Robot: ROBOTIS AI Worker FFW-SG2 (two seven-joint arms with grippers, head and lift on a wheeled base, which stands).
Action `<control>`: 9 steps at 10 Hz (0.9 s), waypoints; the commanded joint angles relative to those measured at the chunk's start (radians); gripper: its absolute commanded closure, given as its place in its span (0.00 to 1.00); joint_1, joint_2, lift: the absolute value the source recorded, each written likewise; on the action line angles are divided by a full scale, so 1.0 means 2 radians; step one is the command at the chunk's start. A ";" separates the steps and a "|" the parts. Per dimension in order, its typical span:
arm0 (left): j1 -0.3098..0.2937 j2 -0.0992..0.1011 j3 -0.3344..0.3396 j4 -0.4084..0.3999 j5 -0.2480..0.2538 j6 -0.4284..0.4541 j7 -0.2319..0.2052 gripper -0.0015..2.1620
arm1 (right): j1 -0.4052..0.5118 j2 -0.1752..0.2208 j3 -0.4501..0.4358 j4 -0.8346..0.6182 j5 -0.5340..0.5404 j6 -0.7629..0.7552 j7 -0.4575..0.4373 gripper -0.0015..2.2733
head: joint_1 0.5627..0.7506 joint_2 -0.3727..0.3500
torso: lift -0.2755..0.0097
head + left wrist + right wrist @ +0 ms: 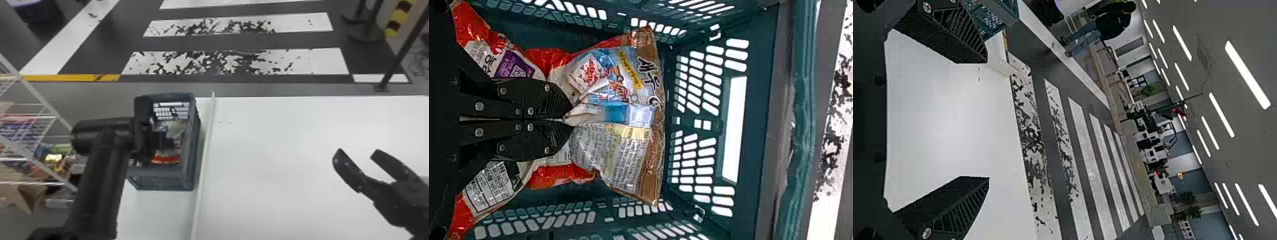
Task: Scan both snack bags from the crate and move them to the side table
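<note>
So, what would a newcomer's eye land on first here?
Probably the white floor stripes beyond the white table. Next, the blue-green crate on the left, where the left gripper has its fingers shut on a snack bag. The right gripper hangs open above the table.

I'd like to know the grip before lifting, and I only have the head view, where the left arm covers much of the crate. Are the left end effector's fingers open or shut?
Observer: Shut. In the left wrist view, the left end effector pinches crumpled film of the snack bag with the brown end.
Operator: Is there other packaging close to those fingers?
Observer: Yes, red packaging shows on both sides of them inside the crate.
Operator: What print does that red packaging show?
Observer: A purple printed square, on one side of the fingers.
</note>
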 commanded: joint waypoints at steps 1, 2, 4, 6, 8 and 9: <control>0.018 0.000 0.008 -0.039 0.006 0.011 0.002 0.98 | 0.002 0.001 -0.002 -0.001 -0.002 0.000 0.000 0.04 | 0.70 0.74 | 0.86; 0.029 0.001 0.012 -0.063 0.019 0.017 0.006 0.98 | 0.003 0.001 -0.002 -0.003 -0.002 0.000 0.000 0.04 | 0.70 0.73 | 0.86; 0.053 0.002 0.019 -0.119 0.034 0.029 0.015 0.98 | 0.005 0.001 -0.006 -0.003 -0.006 0.000 0.001 0.04 | 0.70 0.74 | 0.86; 0.067 0.004 0.022 -0.164 0.044 0.054 0.020 0.99 | 0.009 0.001 -0.009 -0.007 -0.006 0.000 0.000 0.04 | 0.70 0.73 | 0.86; 0.084 0.004 0.032 -0.208 0.058 0.063 0.031 0.99 | 0.015 0.001 -0.012 -0.014 -0.006 0.000 0.000 0.04 | 0.70 0.73 | 0.86; 0.092 0.003 0.030 -0.227 0.058 0.065 0.040 0.99 | 0.015 0.001 -0.014 -0.015 -0.006 0.000 0.000 0.04 | 0.70 0.73 | 0.86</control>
